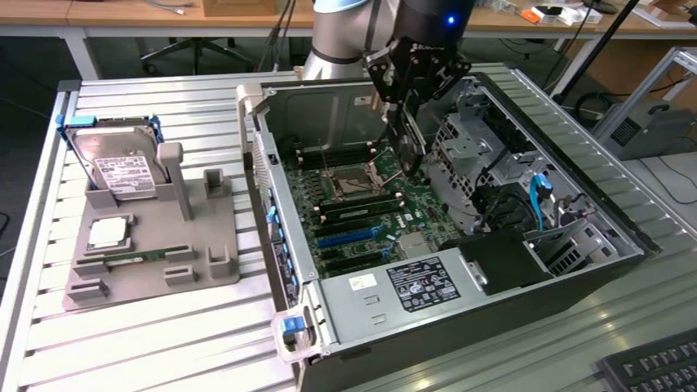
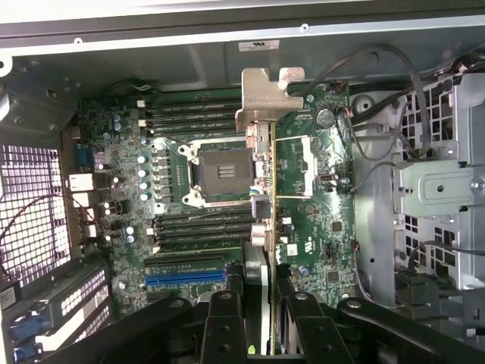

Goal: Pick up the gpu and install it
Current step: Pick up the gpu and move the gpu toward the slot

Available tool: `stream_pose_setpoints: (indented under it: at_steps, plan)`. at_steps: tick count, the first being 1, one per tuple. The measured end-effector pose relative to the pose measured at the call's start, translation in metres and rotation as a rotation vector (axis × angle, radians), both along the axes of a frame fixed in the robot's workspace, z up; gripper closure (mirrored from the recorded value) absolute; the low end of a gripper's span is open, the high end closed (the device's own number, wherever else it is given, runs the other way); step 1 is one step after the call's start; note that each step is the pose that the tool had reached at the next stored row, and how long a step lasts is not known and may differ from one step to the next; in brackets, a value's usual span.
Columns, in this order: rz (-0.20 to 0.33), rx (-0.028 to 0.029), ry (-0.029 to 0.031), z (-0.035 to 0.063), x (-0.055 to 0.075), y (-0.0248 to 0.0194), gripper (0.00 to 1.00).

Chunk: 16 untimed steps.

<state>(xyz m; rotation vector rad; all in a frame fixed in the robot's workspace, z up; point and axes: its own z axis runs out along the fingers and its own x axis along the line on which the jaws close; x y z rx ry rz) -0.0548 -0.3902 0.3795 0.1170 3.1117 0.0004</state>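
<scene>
My gripper [image 1: 406,104] hangs over the open computer case [image 1: 286,327] and is shut on the gpu [image 1: 410,145]. The card hangs on edge below the fingers, above the motherboard [image 1: 365,214] and beside the CPU socket [image 1: 354,184]. In the wrist view the gpu [image 2: 271,193] appears edge-on as a thin green board, with its silver end bracket [image 2: 267,97] at the far end. The black fingers [image 2: 224,322] clamp it from both sides, gripper [image 2: 262,315]. Below the card lie the empty CPU socket [image 2: 220,173], the RAM slots and a blue expansion slot [image 2: 186,278].
A grey fixture [image 1: 212,245] on the exterior view's left holds a silver hard drive [image 1: 122,167], a CPU [image 1: 107,233] and a RAM stick [image 1: 136,257]. Drive cages and cables [image 1: 512,188] fill the case's right side. A keyboard [image 1: 654,367] lies at the lower right.
</scene>
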Motion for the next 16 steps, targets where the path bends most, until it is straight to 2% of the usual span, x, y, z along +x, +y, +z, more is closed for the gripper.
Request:
stream_pose_setpoints:
  at_steps: [16]
  plan:
    - [0.0, -0.0008, 0.0, -0.0045, 0.0028, 0.0, 0.73]
